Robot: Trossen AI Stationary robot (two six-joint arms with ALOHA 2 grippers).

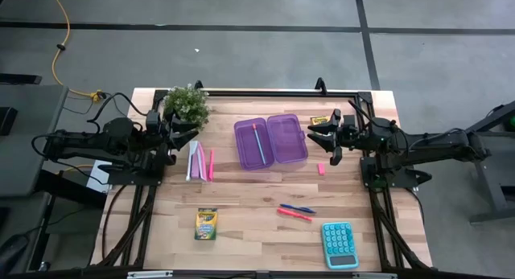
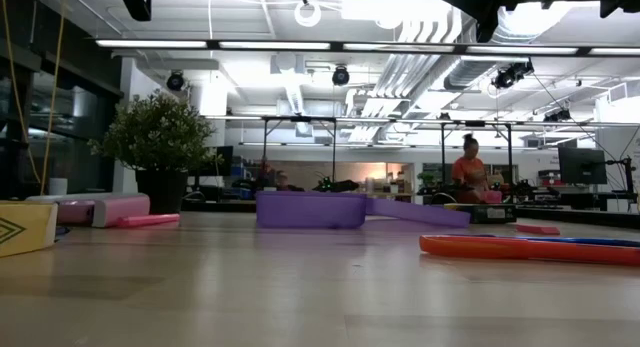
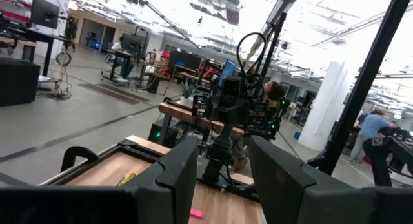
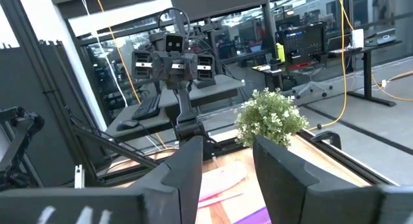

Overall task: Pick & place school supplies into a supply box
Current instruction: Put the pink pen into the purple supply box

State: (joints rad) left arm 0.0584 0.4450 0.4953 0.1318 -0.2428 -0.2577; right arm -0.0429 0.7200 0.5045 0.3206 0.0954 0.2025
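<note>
A: Where do we stand? Translucent purple hinged plastic supply box lies open mid-table w/ one blue pen in its left half.

B: Both arms wait high at the sides. Left gripper and right gripper each spread, empty.

A: Tiny pink eraser sits nearest the right one. We drop straight down, pinch its short sides, lift clear over the rim.

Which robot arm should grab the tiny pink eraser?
Probably the right. The right hand hovers close to the pink eraser, while the left hand waits across the purple supply box.
</note>
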